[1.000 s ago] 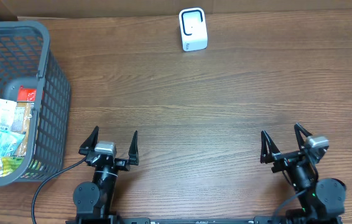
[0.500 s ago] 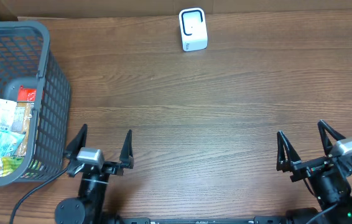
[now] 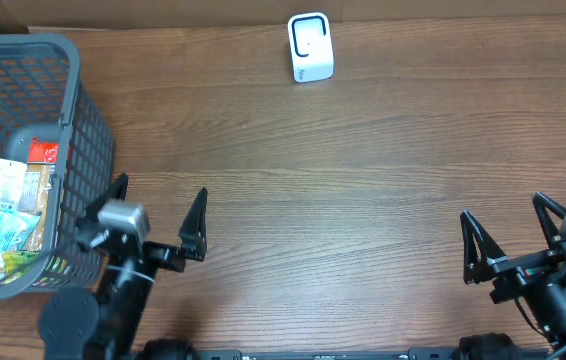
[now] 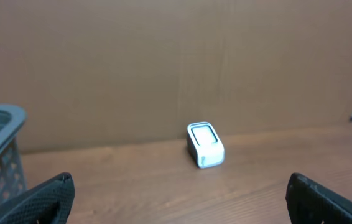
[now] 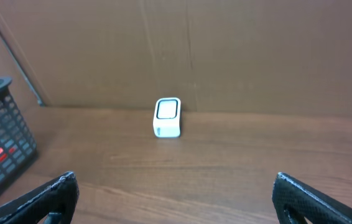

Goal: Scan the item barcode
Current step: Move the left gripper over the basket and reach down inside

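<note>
Closest to us, both grippers are hanging high over the near edge of the table, and neither one is holding anything. The left gripper is sitting with its fingers spread wide apart, just bare wood between them. The right gripper is doing the same way over on the right, also wide open and empty. The two are sitting well apart from each other.

Just to the left of the left gripper, the grey basket is standing on the table. From overhead the gripper's outer finger is looking like it's right up against the basket wall, but we can't tell whether they're actually touching. Inside the basket, further off to that gripper's left, a crinkly snack packet is lying against the near side. A red-labelled item is poking out just beyond it. We're not making out a barcode on either one from here.

Moving further out, the white scanner is standing upright well ahead of both grippers, at the far edge of the table. From the left wrist it's showing up ahead and slightly right of the middle between the fingers. From the right wrist it's showing ahead and a touch to the left. Right behind the scanner, a brown cardboard wall is closing off the back of the table.
</note>
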`<state>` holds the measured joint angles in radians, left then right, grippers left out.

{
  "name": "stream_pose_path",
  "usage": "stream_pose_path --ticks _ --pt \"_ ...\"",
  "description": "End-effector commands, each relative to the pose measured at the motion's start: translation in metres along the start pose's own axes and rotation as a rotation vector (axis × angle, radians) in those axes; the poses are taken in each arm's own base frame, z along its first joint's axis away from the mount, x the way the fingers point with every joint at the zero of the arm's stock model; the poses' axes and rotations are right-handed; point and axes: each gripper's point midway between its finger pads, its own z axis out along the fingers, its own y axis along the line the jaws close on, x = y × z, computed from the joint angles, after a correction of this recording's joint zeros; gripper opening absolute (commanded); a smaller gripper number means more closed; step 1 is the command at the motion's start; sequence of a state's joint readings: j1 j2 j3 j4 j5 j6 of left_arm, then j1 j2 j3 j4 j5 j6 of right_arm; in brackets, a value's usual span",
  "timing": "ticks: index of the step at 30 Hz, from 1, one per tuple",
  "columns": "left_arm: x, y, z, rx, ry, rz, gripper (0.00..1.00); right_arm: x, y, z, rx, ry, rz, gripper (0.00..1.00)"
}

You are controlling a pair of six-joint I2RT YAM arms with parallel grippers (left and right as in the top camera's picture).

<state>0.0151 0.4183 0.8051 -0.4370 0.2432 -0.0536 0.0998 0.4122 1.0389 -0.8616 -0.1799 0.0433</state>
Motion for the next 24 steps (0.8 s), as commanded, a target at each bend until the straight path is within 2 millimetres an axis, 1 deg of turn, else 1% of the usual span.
stream_pose_path --ticks 1,6,10,13,16,18,22,24 --pt "-0.032 -0.010 0.005 0.059 0.017 -0.010 0.99 -0.015 0.005 -0.004 -0.012 0.022 -0.027 1.00" --pt "-0.069 -0.015 0.014 0.085 0.095 0.040 1.00 -0.022 0.009 -0.003 -0.025 0.117 -0.053 1.00" --pt "-0.093 -0.013 0.024 0.088 0.194 0.062 1.00 -0.029 0.013 0.007 -0.045 0.205 -0.033 1.00" --pt "-0.104 -0.012 0.031 0.088 0.287 0.037 1.00 -0.030 0.014 0.016 -0.057 0.287 -0.011 1.00" --pt "-0.110 -0.010 0.035 0.085 0.380 0.046 1.00 -0.027 0.012 0.026 -0.052 0.385 0.014 1.00" --pt "-0.109 -0.007 0.038 0.075 0.457 0.028 1.00 -0.024 0.011 0.032 -0.051 0.453 0.032 1.00" --pt "-0.100 -0.013 0.041 0.118 0.575 -0.021 1.00 -0.014 0.016 0.048 -0.092 0.560 0.084 1.00" --pt "-0.093 -0.007 0.047 0.097 0.615 -0.026 1.00 -0.010 0.024 0.055 -0.144 0.590 0.109 1.00"
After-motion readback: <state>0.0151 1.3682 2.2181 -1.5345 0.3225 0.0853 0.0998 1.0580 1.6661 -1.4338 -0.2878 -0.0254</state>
